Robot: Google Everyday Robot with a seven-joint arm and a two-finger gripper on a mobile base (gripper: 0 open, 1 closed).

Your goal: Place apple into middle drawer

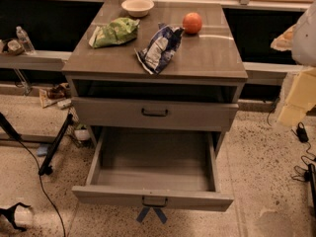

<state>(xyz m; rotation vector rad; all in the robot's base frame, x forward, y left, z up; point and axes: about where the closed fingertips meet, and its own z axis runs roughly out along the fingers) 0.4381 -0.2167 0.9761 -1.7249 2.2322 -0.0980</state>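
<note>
Off at the right edge of the room the tool shows only as a pale cream, blocky shape hanging below a rounded white arm part, well apart from the table and above the speckled floor; I cannot tell whether it is apart or together, and it holds nothing that I can see. The table is a grey-brown wooden cabinet with a smooth, faintly glossy flat top. The apple sits toward the back right of that top, a small round orange-red ball with smooth skin, standing free of everything else. Just left of it lies a crinkled blue and white snack bag, slumped on its side with its mouth toward the front edge. Further left is a rumpled green bag, also flat, and behind that, at the back edge, a shallow round cream bowl. Below the top is a dark open slot, then the upper drawer, its flat front bearing a small black handle. Under it the middle drawer is pulled far out toward me, a wide shallow box of the same grey-brown wood with plain walls, a bare floor and a matching black handle at the centre of its front. Two strips of blue tape splay out on the floor just in front of it.
</note>
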